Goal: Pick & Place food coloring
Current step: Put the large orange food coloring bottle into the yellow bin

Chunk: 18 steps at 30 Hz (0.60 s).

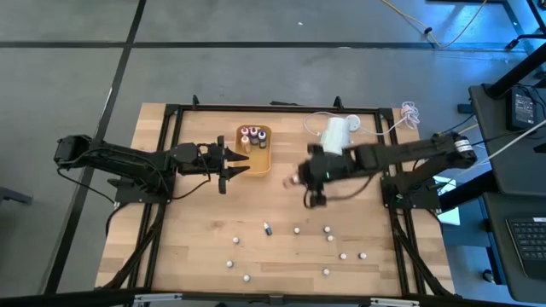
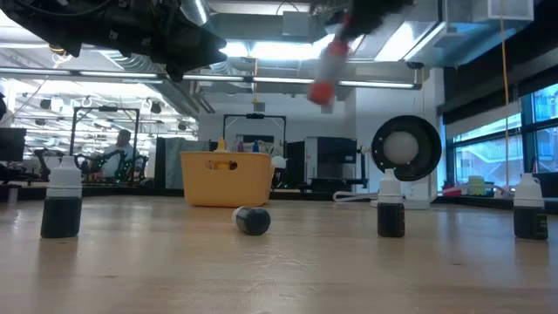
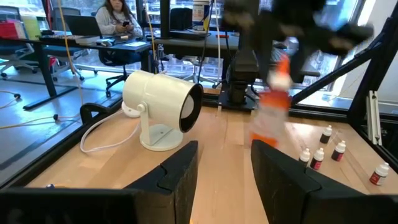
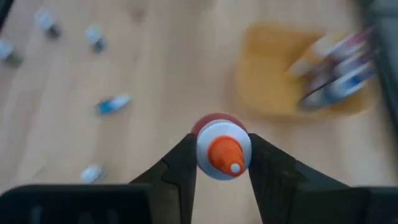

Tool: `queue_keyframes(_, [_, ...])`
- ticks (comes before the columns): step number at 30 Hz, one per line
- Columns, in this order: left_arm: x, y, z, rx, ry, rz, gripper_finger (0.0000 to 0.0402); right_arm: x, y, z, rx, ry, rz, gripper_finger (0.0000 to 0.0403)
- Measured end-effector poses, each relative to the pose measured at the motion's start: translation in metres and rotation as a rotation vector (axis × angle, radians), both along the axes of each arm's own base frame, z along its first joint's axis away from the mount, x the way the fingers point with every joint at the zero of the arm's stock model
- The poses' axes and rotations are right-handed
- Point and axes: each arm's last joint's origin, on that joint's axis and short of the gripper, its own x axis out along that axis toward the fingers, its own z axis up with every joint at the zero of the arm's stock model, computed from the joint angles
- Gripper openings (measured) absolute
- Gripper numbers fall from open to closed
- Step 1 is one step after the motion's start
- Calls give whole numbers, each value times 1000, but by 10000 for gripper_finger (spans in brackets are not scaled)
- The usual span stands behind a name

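Note:
My right gripper (image 1: 300, 177) hangs above the table's middle, right of the orange tray (image 1: 263, 167), shut on one food coloring bottle (image 4: 222, 152) with a red body, white collar and orange tip. The bottle shows blurred high in the low view (image 2: 326, 71). Several bottles (image 1: 251, 136) stand in the tray. Several more (image 1: 327, 230) stand scattered toward the near edge; a dark one (image 2: 253, 220) lies on its side. My left gripper (image 1: 245, 163) is open and level at the tray's near left side, with nothing between its fingers (image 3: 180, 177). My right gripper pinches the bottle at its white collar (image 4: 203, 149), one finger on each side. The fingers slant down from the table's right side. The orange tip points back toward the wrist, the red base (image 2: 321, 92) hangs lowest, and the bottle is tilted and clear of the table.
A large white cylinder on a stand (image 1: 338, 133) sits at the far right with a white cable (image 1: 408, 113) trailing off. Black frame rails (image 1: 166, 170) run along the table's sides. Bare wood lies between the tray and the scattered bottles.

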Motion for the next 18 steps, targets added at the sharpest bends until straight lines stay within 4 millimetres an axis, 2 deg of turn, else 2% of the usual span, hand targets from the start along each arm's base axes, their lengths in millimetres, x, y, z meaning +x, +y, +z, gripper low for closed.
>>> queue_keyframes(4, [0,0,0,6,0,2,145,17,-36,23,-81,-72,-29,122])
queue_keyframes(7, [0,1,2,14,-17,25,147,34,-62,24,-98,-71,-33,122])
queue_keyframes(14, [-6,1,9,38,-43,27,147,84,-114,-12,-79,6,-13,122])
queue_keyframes(18, [-13,0,12,29,-39,20,144,109,-135,-29,-101,43,-10,122])
